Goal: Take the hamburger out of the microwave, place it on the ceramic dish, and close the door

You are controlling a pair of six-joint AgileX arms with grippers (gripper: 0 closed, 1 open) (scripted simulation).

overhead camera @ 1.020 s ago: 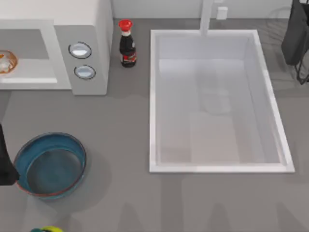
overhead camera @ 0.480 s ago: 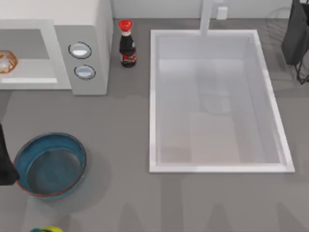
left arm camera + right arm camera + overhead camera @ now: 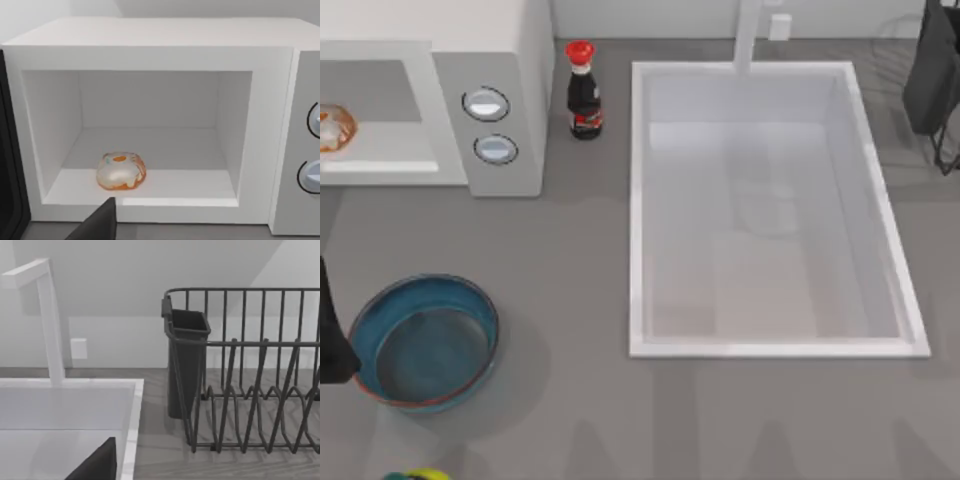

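Observation:
The microwave (image 3: 525, 60) stands at the table's back left, and its cavity (image 3: 150, 105) is open. The hamburger (image 3: 332, 128) lies on the cavity floor; the left wrist view shows the hamburger (image 3: 121, 171) near the front lip. A dark panel (image 3: 7, 165) beside the cavity looks like the open door. The ceramic dish (image 3: 424, 342), blue with a reddish rim, sits empty on the table in front of the microwave. My left gripper (image 3: 97, 225) hangs in front of the cavity, apart from the hamburger. My left arm (image 3: 328, 340) is at the left edge beside the dish. My right arm (image 3: 932, 70) is out of the top view, off to the right.
A big white sink (image 3: 636, 200) with a faucet (image 3: 750, 35) takes up the middle and right. A soy sauce bottle (image 3: 584, 90) stands between microwave and sink. A dark dish rack (image 3: 250, 370) is at the back right. A yellow-green object (image 3: 415, 475) sits at the front edge.

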